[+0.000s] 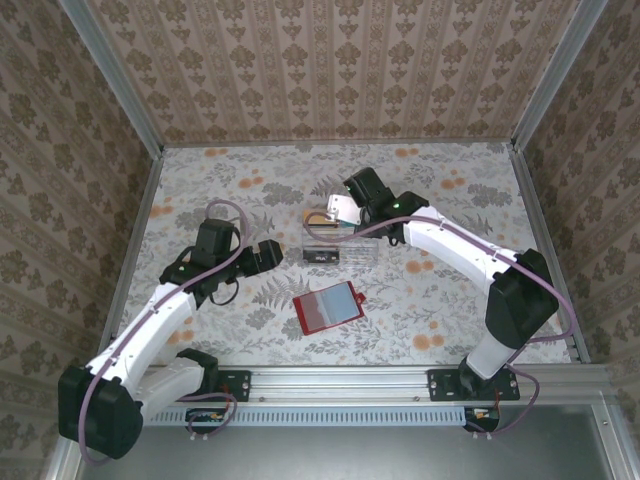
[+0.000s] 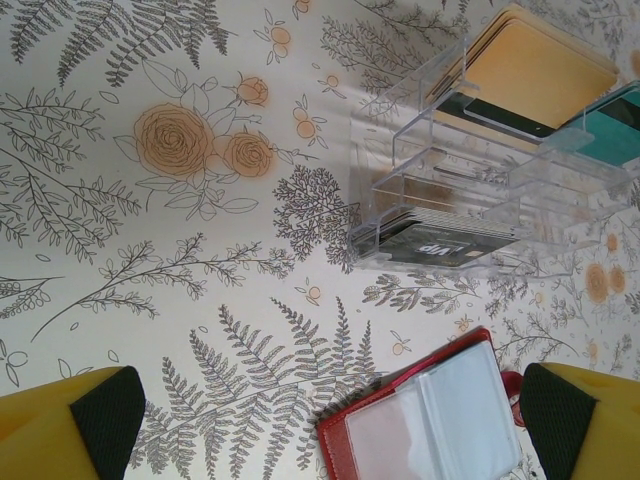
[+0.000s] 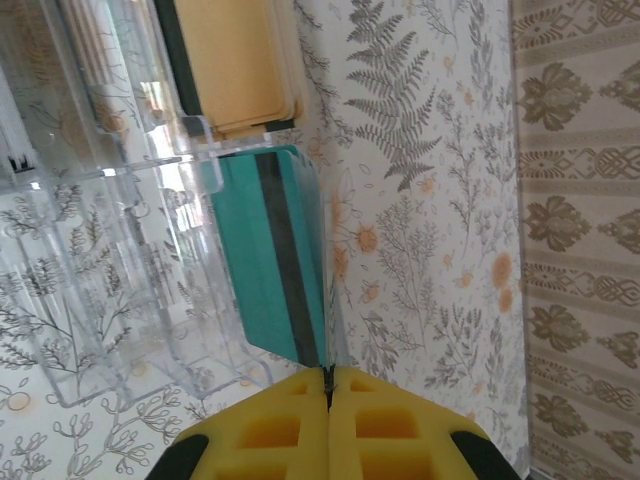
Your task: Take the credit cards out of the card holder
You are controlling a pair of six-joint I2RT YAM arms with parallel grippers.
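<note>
the card holder point(image 1: 328, 307) lies open, clear pockets up, on the floral table point(image 1: 420, 300) just below the centre of the top view, apart from both arms. the left gripper point(image 1: 270, 255), to its upper left, has its jaws spread wide and empty. the right gripper point(image 3: 328, 385) is pinched tight on the lower corner of a teal card point(image 3: 270, 260) standing in the clear tray point(image 3: 100, 300).

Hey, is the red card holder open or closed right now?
Open. The card holder lies spread flat on the table, its pale, clear-sleeved inner face up, with red showing just along the border.
</note>
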